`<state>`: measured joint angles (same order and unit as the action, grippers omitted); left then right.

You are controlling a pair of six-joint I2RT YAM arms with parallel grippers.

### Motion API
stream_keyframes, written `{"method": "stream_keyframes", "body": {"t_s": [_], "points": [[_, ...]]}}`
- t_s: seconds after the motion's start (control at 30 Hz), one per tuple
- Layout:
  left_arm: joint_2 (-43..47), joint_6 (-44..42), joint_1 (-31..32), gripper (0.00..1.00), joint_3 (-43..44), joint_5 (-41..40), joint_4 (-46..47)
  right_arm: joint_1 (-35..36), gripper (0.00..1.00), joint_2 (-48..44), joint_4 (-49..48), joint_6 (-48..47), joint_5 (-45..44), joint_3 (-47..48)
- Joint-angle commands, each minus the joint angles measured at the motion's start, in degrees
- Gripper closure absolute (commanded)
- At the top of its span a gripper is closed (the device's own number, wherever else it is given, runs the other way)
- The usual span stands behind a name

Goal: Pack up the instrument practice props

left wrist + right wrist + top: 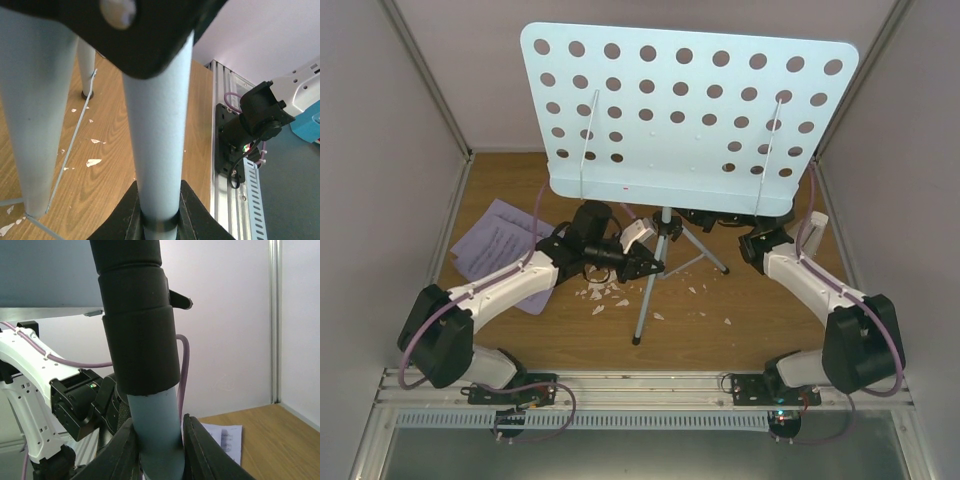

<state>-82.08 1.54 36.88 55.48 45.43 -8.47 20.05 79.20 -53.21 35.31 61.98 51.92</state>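
The sheet-music pages (495, 240) are laid flat on the counter (760, 320), to the left of the left end effector (159, 201). That end effector is pinched on a pale blue tripod tube of the music stand (685, 110), just under the black hub. White crumbs (605, 293) are scattered on the counter close beside it. The stand is seen upright between the two end effectors. The right end effector (157, 440) is pressed onto the stand's centre pole, just beneath a black collar.

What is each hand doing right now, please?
Left hand: closed on a music stand tube.
Right hand: closed around the music stand's pole.
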Motion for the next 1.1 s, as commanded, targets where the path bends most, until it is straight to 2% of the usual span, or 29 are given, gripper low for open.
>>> {"method": "stream_keyframes", "body": {"t_s": [0.0,0.17,0.53,0.8,1.07], "points": [[6.5,0.1,0.0,1.0,-1.1,-2.5,8.2,3.2,0.99,-4.7,2.3,2.0,1.8,-1.5],[11.0,3.7,0.1,1.0,1.2,-3.8,11.5,4.5,0.99,-7.5,8.6,-1.8,0.7,-3.9],[14.5,13.1,1.1,1.0,1.7,-3.5,18.6,7.1,0.99,-12.1,9.8,-1.2,-3.2,-10.4],[17.2,19.5,4.1,1.0,0.2,-4.7,17.8,9.7,0.99,-15.3,10.3,6.7,-16.5,-15.7],[19.5,23.2,5.8,1.0,-2.7,-8.8,16.3,10.2,0.99,-12.0,9.6,15.3,-28.6,-20.7]]}}
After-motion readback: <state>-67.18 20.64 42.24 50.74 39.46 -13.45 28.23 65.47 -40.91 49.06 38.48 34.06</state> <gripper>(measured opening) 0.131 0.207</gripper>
